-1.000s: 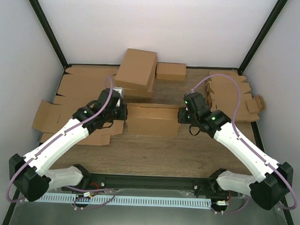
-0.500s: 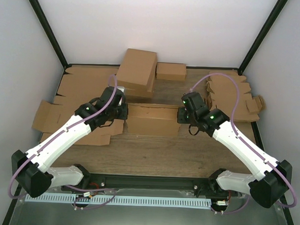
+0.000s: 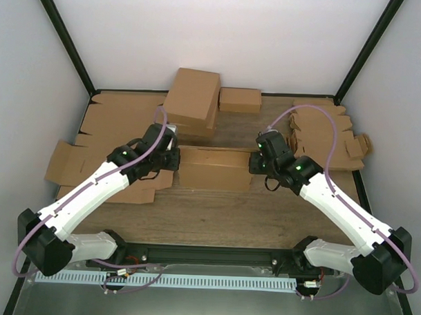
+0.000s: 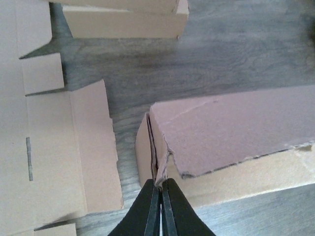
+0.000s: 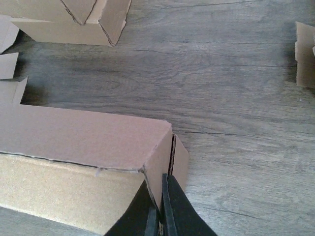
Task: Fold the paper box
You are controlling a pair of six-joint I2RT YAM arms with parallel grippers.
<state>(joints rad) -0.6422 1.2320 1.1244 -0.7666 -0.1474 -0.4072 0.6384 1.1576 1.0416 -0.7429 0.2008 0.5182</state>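
left arm (image 3: 92,188) shifted | paper box (image 3: 213,168) ends pinched: left fingers (image 4: 146,209), right fingers (image 5: 178,212)

Both arms stretch forward, angled inward. The left gripper (image 4: 160,187) and right gripper (image 5: 158,191) each pinch a thin wall of the paper box (image 4: 231,128) between near-touching jaws.

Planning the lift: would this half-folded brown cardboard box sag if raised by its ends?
Probably light: the brown cardboard box is thin folded sheet. Its end flap stands ajar, so it would likely flex or spring open.
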